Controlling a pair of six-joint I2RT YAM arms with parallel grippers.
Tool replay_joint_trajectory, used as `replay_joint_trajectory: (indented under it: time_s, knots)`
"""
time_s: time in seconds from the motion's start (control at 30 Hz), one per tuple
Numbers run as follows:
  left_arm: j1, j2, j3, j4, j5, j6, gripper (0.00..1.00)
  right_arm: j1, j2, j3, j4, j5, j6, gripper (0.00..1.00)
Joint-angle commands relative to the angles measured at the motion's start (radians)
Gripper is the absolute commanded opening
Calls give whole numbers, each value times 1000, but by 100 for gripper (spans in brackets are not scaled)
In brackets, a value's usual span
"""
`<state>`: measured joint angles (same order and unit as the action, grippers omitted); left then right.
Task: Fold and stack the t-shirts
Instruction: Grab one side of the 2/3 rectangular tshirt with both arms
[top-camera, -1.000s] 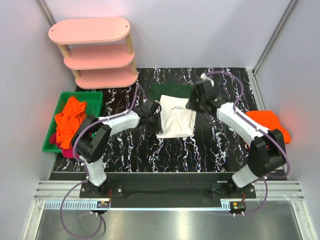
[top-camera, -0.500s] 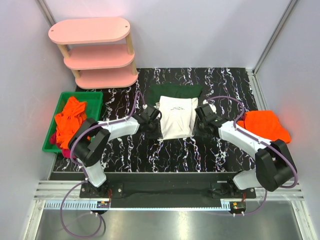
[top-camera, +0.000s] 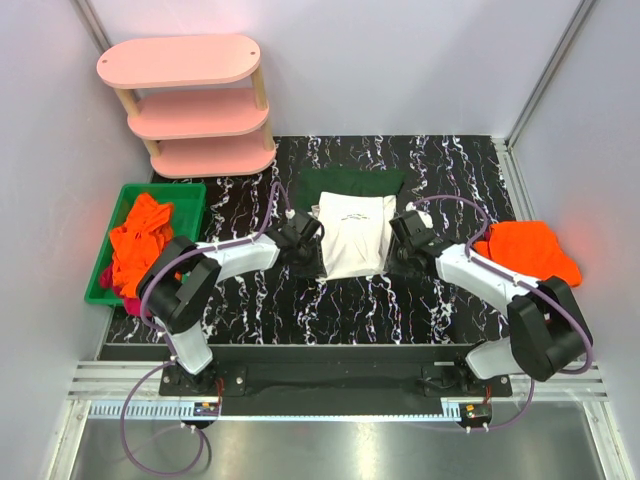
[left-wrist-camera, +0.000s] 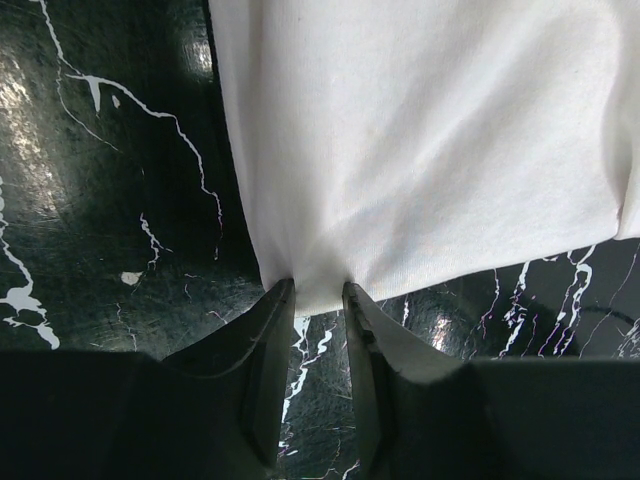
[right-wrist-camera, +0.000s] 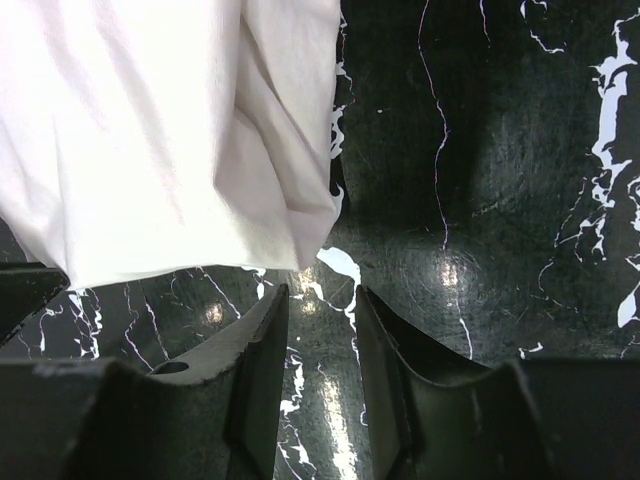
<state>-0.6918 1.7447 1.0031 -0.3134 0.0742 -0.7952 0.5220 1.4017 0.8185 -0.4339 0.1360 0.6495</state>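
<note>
The white t-shirt (top-camera: 352, 235) lies folded into a narrow rectangle in the middle of the black marble table (top-camera: 450, 170), a dark green cloth (top-camera: 350, 183) spread at the far end. My left gripper (top-camera: 312, 248) is at its near left corner; in the left wrist view the gripper (left-wrist-camera: 315, 290) is part open around the corner of the white cloth (left-wrist-camera: 420, 130), which puckers between the tips. My right gripper (top-camera: 397, 250) sits at the shirt's right side. In the right wrist view it (right-wrist-camera: 322, 290) stands open on bare table, with the shirt's corner (right-wrist-camera: 150, 130) just ahead of the tips.
An orange t-shirt (top-camera: 528, 250) lies folded at the table's right edge. A green bin (top-camera: 185, 195) at the left holds crumpled orange shirts (top-camera: 135, 245) and a bit of magenta cloth (top-camera: 110, 275). A pink three-tier shelf (top-camera: 190, 100) stands at the back left.
My right arm swung from over the shirt's far right part down to its near right side, and its jaws narrowed a little. The shirt now lies flatter. The left gripper stayed put.
</note>
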Motion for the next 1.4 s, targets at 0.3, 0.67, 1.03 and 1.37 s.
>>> replay_joint_trajectory:
  time_s: [0.3,0.67,1.03,1.37]
  knots:
    - [-12,21,-17,2,1,-4,33,6,160,34,109,-16,-13,42]
    - [-12,24,-12,-7,9,-9,33,7,259,-1,159,2,-7,40]
    - [-12,-13,-15,-30,-14,-12,32,7,295,-12,120,14,29,5]
    - [-23,-79,-12,-42,-71,-53,37,7,252,-21,93,19,19,0]
